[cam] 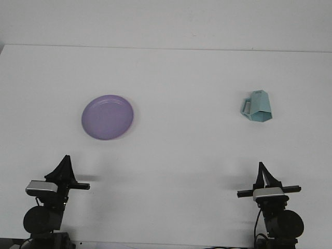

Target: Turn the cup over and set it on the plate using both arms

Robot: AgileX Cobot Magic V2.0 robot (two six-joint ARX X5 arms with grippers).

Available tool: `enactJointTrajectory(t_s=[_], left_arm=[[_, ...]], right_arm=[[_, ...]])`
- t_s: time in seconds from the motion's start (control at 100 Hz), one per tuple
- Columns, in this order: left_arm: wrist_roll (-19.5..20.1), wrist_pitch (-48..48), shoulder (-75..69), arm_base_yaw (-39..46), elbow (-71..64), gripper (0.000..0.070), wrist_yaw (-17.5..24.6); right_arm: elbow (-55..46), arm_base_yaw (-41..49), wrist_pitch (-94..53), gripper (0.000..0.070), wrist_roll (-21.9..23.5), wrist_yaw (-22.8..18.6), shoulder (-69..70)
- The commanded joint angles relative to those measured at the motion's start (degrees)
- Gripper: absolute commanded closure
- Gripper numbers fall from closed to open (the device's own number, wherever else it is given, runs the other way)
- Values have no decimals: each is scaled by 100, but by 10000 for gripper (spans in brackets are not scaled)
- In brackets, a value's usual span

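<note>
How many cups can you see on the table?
1. The light blue cup lies on the right side of the white table, far from the purple plate on the left. Nothing could hide another.

lying tipped on its side on the white table (176, 78), well to the right of the purple plate (107, 116): a pale teal faceted cup (257, 106), handle pointing left toward the plate. sitting flat and empty, round and shallow, well apart from the cup: the plate.
</note>
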Motion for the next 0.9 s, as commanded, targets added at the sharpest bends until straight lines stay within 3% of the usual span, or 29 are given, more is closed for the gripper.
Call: enactJointTrajectory(t_s=[0.0,0.14,0.29,0.35,0.45,0.53,0.66,0.89], left_arm=[[-201,61,-2,7,-107,685,-7],[-345,61,-2,7,-107,686,-7],[-601,68,-2,7,-107,689,-7],[-632,66,-2,7,-107,689,-7],[-632,68,-2,7,-107,689,-7],[-629,63,-2,7,-107,688,-9],[-629,59,-2,7,-107,688,-7],[-627,61,-2,7,-107,689,-9]], right_arm=[[-15,11,114,693,328,-22,-2],[-15,11,273,693,870,-17,-2],[-13,11,424,693,1930,-17,-2],[26,11,525,694,2149,-2,-2],[321,11,236,696,2321,452,72],[732,9,-66,696,2321,793,328],[1582,9,-122,696,2094,914,1067],[2892,-2,-105,695,973,955,2804]])
